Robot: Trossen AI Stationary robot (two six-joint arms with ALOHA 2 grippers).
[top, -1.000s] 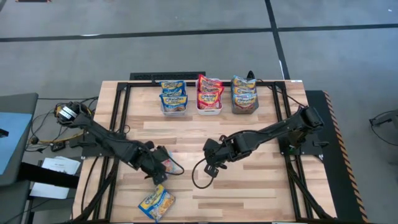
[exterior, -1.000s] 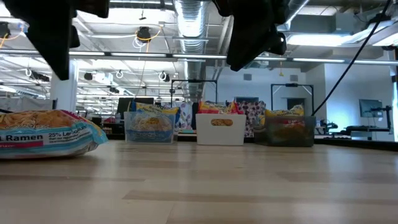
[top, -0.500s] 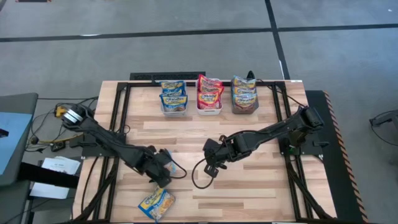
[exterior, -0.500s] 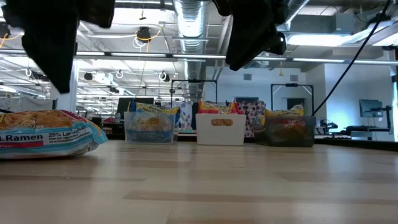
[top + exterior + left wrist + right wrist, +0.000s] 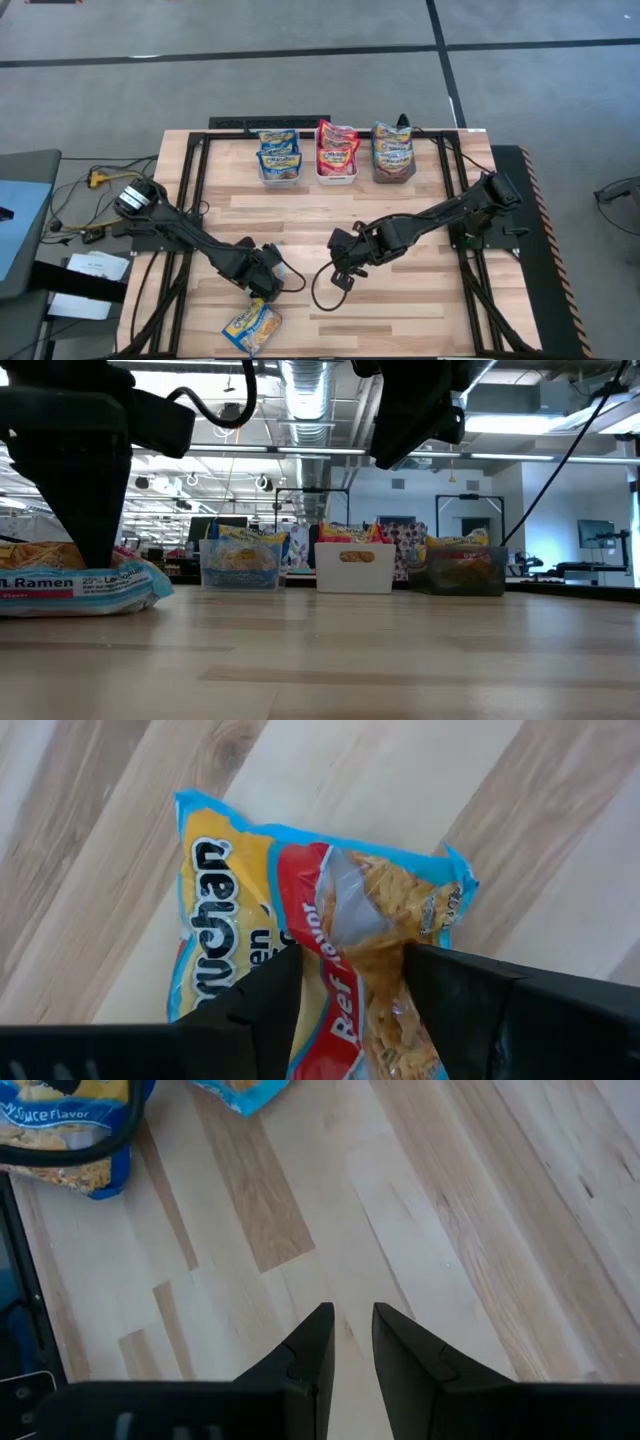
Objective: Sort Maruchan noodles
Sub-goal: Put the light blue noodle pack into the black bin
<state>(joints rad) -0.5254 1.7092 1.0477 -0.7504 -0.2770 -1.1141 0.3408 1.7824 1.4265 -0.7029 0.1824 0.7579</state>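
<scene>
Room: grey concrete floor (image 5: 300, 70) with dark seams; light wooden bench (image 5: 400, 310); exposed silver ceiling duct (image 5: 305, 385), pipes, bright strip lights (image 5: 500, 422).

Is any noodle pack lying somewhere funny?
Yes. Two noodle packets lie loose and askew near the table's front edge, far from the bins. The left gripper is over the one farther from the edge, fingers straddling it.

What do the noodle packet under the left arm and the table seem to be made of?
The noodle packet looks like thin glossy plastic film: it crinkles, catches glare, and a clear patch shows the noodles inside. The table top looks like light wood planks with a smooth, probably sealed finish: grain and plank seams show, with a faint sheen in the low view.
</scene>
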